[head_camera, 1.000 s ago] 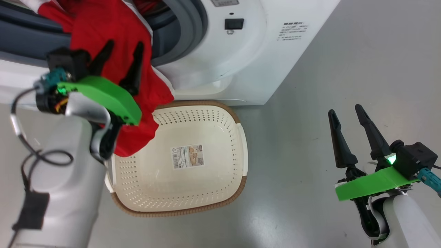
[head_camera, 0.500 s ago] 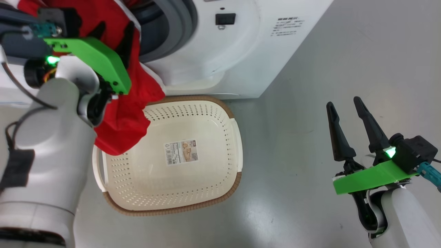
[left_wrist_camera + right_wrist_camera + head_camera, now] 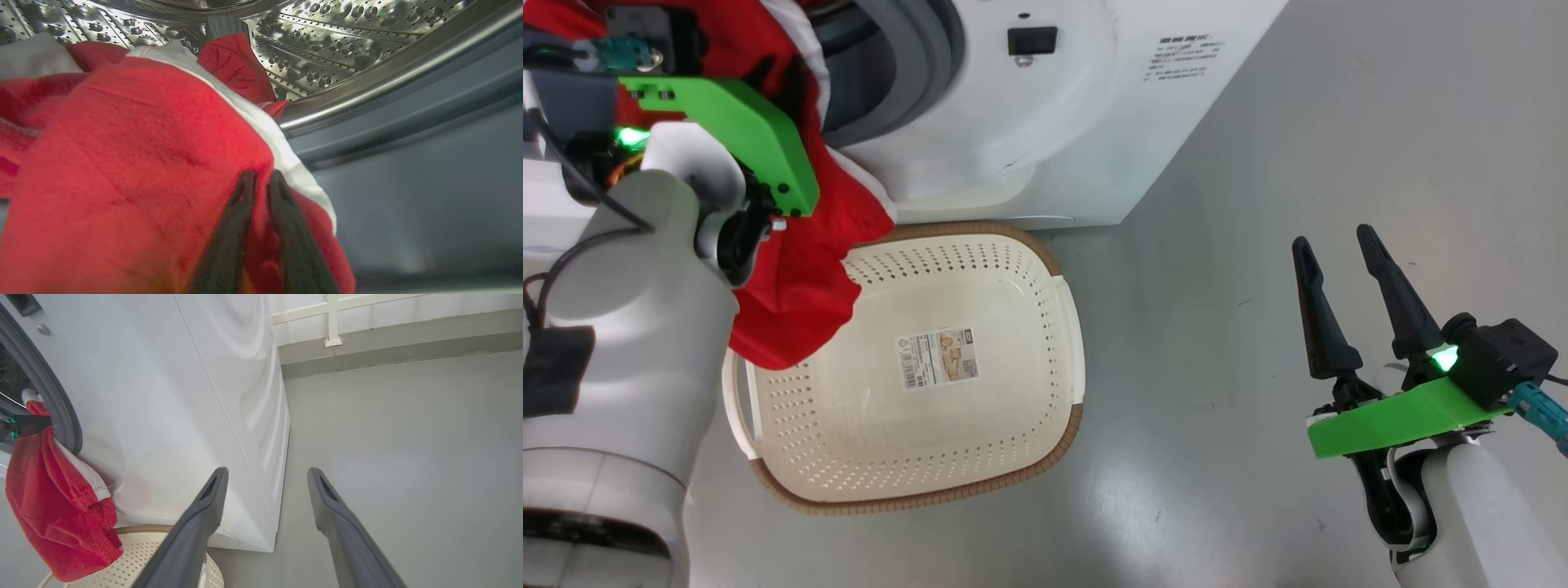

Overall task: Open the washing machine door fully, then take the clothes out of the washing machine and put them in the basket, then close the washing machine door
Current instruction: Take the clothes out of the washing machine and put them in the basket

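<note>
There is 1 washing machine (image 3: 1078,122), white, with its round opening uncovered, and 1 cream basket (image 3: 1013,392) stands on the grey floor (image 3: 1258,163) just in front of it, with 1 sticker (image 3: 937,358) on its bottom. The clothes (image 3: 792,302) are red with white trim. 1 red piece hangs out of the opening, over the grey gasket (image 3: 907,73), and comes down above the basket's far left corner. I cannot tell if its lower edge touches the rim. More red and white cloth lies inside the steel drum (image 3: 327,53), but how many pieces it makes I cannot tell. 2 grippers are in view. The left gripper (image 3: 261,179) is at the mouth of the machine, and in the left wrist view its 2 dark fingers stand almost together with a fold of the red cloth pinched between them, just beside the white trim, so it is grasping the clothes. The right gripper (image 3: 1331,237) is low on the right, over bare floor, well apart from the basket and the clothes. Its 2 fingers are spread and nothing is between them.
</note>
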You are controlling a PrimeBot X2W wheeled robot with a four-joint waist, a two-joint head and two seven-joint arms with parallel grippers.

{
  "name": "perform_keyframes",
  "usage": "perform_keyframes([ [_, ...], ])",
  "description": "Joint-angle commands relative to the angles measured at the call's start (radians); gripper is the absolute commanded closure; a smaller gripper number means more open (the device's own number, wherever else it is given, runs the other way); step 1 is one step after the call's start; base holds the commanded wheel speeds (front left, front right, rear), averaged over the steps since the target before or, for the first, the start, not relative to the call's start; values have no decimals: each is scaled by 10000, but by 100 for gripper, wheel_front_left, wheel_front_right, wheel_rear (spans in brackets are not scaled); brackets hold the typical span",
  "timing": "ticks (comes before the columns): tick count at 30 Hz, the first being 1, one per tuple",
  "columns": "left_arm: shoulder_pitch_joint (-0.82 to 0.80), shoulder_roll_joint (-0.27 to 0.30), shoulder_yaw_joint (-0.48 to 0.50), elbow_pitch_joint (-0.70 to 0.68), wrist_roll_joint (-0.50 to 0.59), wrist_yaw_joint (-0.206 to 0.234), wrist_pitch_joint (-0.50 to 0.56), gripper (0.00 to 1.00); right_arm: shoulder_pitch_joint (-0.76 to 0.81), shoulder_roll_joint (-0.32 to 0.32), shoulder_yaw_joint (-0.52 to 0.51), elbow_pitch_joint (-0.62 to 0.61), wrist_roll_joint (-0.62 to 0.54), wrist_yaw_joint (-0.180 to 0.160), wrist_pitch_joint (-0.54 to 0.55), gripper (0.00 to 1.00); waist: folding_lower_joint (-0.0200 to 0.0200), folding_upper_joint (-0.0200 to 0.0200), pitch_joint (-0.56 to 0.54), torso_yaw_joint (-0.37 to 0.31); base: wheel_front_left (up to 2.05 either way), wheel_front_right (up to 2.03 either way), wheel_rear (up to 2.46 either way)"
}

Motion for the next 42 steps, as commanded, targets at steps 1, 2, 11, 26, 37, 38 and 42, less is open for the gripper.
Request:
perform_keyframes([
  [1,-145,452,68,-100,-76,-53,-121,100,-40,31,224,-266,13,63,-65,0,0,0,0,16,0,0,0],
  [2,-160,454,12,-79,-123,-53,-190,100,-36,32,210,-275,4,63,-65,0,0,0,-1,31,0,0,0],
  [11,100,493,-398,-138,-583,-53,-1353,100,11,36,173,-262,-51,63,-65,0,0,0,-153,221,0,0,0],
  [26,2174,665,-240,-1999,-962,12,-3045,100,362,-17,105,-239,-25,63,-65,0,0,0,-596,539,0,0,0],
  [37,5275,350,1287,-5192,15,436,-3052,100,584,-58,174,-216,-12,63,-65,0,0,0,-901,650,0,0,0],
  [38,5519,296,1395,-5362,42,434,-3052,100,599,-64,182,-212,-10,63,-65,0,0,0,-920,654,0,0,0],
  [42,6219,102,1648,-5784,97,397,-3053,100,633,-78,211,-208,-4,63,-65,0,0,0,-970,648,0,0,0],
])
